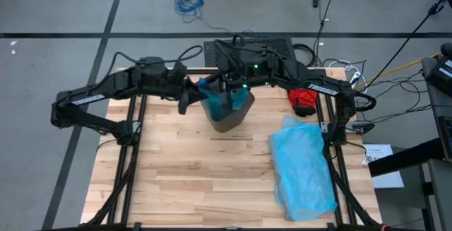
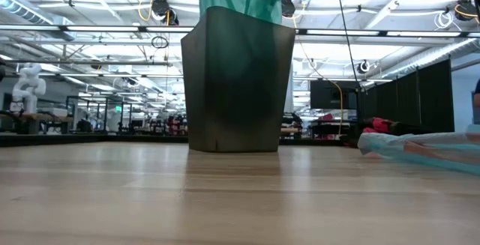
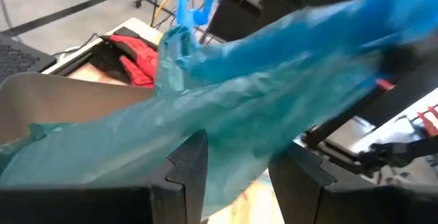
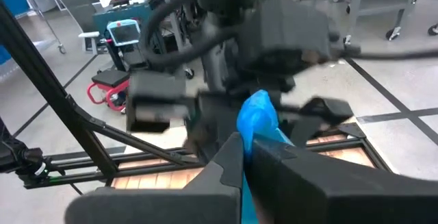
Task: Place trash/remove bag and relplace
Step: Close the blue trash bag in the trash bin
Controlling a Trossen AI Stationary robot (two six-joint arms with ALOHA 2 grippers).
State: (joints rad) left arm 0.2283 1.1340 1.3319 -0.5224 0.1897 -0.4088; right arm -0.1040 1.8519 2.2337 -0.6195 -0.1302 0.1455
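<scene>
My left pincer [image 3: 236, 183] gapes around the bag [image 3: 260, 107]; right pincer [image 4: 250, 159] grips its handle [image 4: 256, 118]. Bag half out of bin [image 2: 236, 80]; replacement remains.

A pale wooden butcher-block table [image 1: 191, 181] carries everything. Standing upright on it toward the far edge, about midway across, is a dark grey bin [image 1: 227, 116], its base flat on the boards. To the right of the bin and nearer the front, a pale sky-blue plastic bag [image 1: 304, 164] lies flat and crumpled along the table's right side. Beyond that bag, to the right of the bin near the far right corner, lies a red glove [image 1: 305, 99].
</scene>
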